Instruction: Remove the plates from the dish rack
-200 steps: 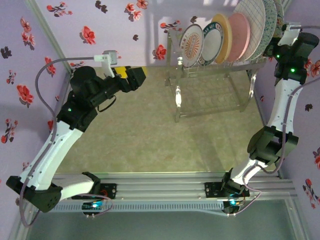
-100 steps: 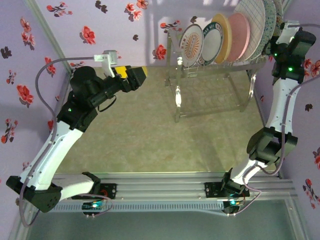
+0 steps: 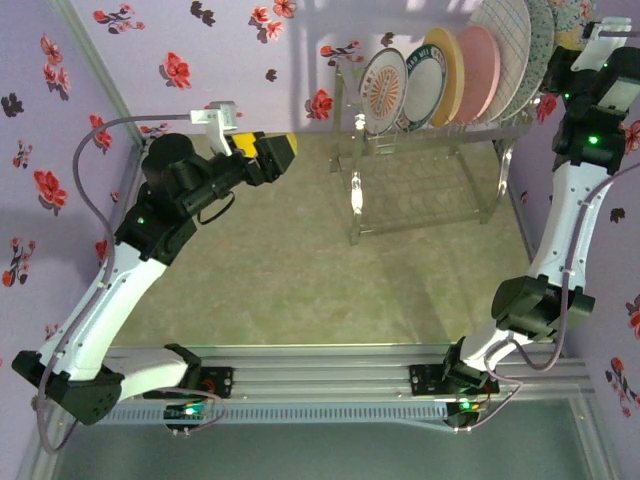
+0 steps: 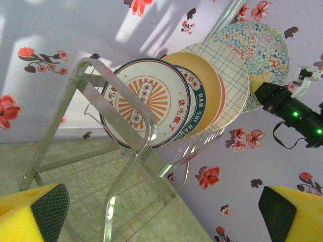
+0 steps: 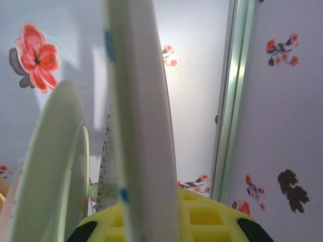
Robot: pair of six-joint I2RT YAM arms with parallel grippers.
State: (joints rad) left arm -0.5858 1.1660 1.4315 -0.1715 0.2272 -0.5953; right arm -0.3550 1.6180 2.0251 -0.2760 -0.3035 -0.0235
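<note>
The dish rack (image 3: 425,190) stands at the far right of the table, with several plates upright in its top tier. From the left they run orange-sunburst (image 3: 383,88), green-rimmed (image 3: 424,85), yellow (image 3: 445,72), pink (image 3: 476,72), grid (image 3: 505,45), then teal-speckled (image 3: 543,45). My right gripper (image 3: 578,42) is high at the row's right end, shut on the rim of a separate multicoloured plate (image 5: 139,126), which stands edge-on between its yellow fingers (image 5: 212,217). My left gripper (image 3: 283,150) hovers open left of the rack, nothing between its pads (image 4: 35,214), facing the sunburst plate (image 4: 144,101).
Flowered purple walls close the table in at the back and both sides. The rack's chrome tube frame (image 4: 128,156) stands close in front of the left gripper. A metal corner post (image 5: 229,101) rises just right of the held plate. Open green tabletop (image 3: 280,270) lies before the rack.
The right arm has risen and swung toward the far right corner with its gripper still on the end plate. The left gripper stayed put.
</note>
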